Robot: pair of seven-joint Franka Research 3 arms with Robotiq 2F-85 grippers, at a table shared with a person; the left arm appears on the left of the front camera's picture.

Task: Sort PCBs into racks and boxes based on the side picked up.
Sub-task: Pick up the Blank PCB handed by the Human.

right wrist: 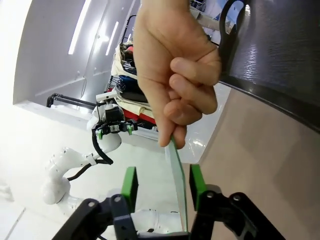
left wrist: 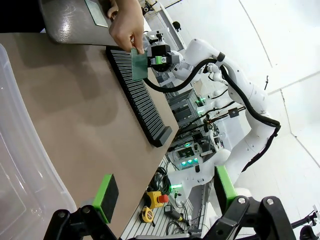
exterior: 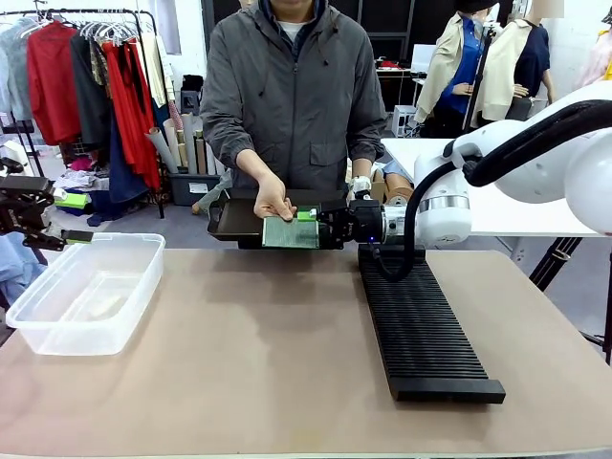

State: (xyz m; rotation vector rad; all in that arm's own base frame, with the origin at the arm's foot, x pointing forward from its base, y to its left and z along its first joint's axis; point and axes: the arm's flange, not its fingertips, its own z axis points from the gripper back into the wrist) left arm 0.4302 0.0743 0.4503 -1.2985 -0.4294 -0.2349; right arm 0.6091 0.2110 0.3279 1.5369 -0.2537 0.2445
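Front view: a person's hand [exterior: 273,203] holds a PCB [exterior: 290,233] upright over a dark tray [exterior: 229,222] at the far edge of the table [exterior: 268,363]. The right gripper [exterior: 316,228] meets it from the side, just beyond the far end of the rack [exterior: 426,330]. The left gripper [exterior: 75,218] hangs by the tub [exterior: 137,287], well apart from them.

Left wrist view: its fingers [left wrist: 106,194] stand wide apart with nothing between them.

Right wrist view: the PCB is edge-on, pinched at its top by the hand, and sits between the green pads [right wrist: 130,186]. A gap shows beside one pad, so it is not yet clamped.
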